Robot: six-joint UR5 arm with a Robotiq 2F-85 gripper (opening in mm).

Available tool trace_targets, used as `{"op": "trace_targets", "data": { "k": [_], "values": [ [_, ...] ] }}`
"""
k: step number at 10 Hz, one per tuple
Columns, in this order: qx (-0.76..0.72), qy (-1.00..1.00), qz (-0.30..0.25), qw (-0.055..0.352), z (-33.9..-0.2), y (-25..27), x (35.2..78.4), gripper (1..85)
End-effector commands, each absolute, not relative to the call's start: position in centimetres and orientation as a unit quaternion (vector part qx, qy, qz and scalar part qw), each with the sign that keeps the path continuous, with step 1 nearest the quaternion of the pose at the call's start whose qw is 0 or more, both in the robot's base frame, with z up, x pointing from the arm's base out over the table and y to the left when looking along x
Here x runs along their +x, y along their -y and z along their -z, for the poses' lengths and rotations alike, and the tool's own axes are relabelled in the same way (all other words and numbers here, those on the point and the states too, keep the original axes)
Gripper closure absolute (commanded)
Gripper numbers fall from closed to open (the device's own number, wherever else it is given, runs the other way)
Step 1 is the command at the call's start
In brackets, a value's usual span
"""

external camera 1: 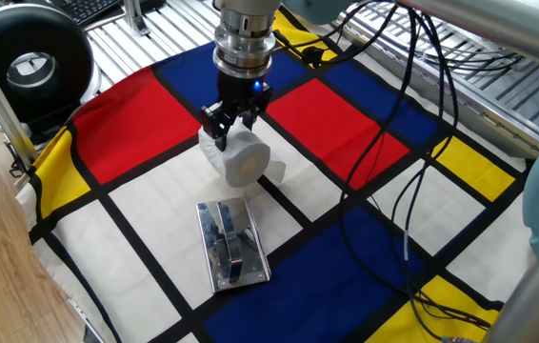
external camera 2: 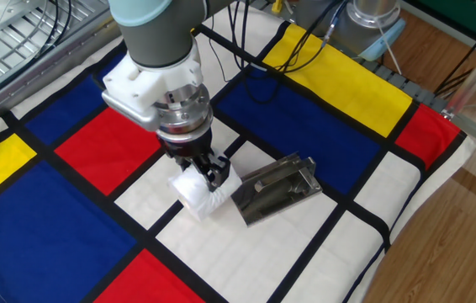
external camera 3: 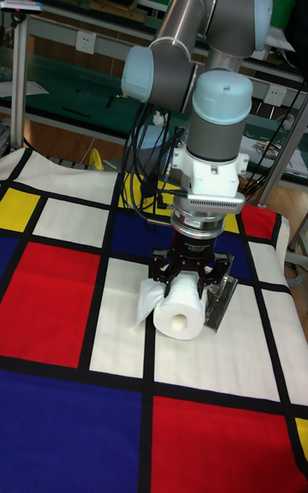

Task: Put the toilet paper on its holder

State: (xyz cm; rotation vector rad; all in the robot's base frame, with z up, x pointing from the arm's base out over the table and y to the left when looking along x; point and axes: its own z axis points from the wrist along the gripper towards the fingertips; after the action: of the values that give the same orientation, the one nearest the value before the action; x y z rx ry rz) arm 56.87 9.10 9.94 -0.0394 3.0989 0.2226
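I see the end effector (external camera 1: 229, 127) pointing down with its fingers clamped on the toilet paper (external camera 1: 241, 160), which it holds on its side just over a white square of the checked cloth (external camera 1: 146, 214) covering the counter. In the tall fixed view the roll's core faces the camera and a loose sheet (external camera 3: 147, 300) hangs off one side of it. The holder (external camera 1: 232, 244) lies flat on the cloth just beyond the roll, near the end effector but apart from it. I cannot tell whether the roll touches the cloth.
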Motion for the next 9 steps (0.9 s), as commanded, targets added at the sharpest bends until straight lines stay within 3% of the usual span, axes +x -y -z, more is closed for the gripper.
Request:
{"op": "trace_targets", "data": {
  "k": [1,9],
  "values": [
    [-0.011,-0.997,-0.074,0.032,-10.12,-9.10,57.67,84.3],
    [-0.016,-0.995,-0.089,0.040,-10.11,-9.75,57.73,84.3]
  ]
}}
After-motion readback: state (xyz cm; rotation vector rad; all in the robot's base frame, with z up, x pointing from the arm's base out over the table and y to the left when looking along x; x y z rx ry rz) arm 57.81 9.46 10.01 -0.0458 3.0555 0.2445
